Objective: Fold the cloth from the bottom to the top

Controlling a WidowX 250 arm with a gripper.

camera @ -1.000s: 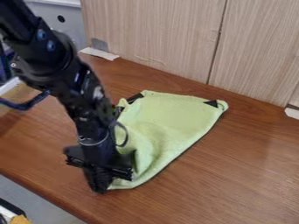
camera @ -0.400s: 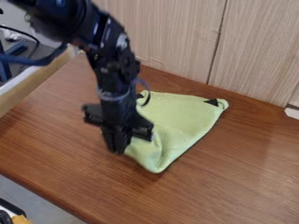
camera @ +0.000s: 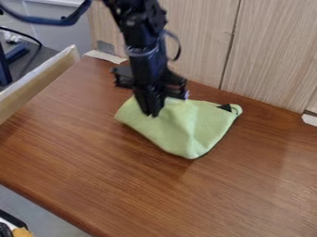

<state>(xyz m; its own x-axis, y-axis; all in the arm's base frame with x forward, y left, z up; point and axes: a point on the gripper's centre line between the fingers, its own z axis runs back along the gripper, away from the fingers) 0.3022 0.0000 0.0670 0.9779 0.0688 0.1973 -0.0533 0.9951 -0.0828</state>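
My gripper (camera: pixel 150 112) hangs over the left part of the green cloth (camera: pixel 198 122), toward the back of the table. It is shut on the cloth, whose held portion is doubled over the rest. A rounded fold edge spreads left of the fingertips, and the cloth's lowest point lies front and centre. At the back right, a corner with a black patch (camera: pixel 225 108) lies flat. The arm covers the cloth's back left corner.
Wooden panels (camera: pixel 180 41) stand behind the brown table (camera: pixel 248 185). A light wooden edge piece (camera: pixel 43 83) runs along the left. White tape (camera: pixel 105 56) lies at the back left, with another piece (camera: pixel 310 119) at the right.
My gripper has moved from the front left up toward the back, carrying the cloth's near end with it. The cloth's front edge has drawn back and the cloth is now more folded over.
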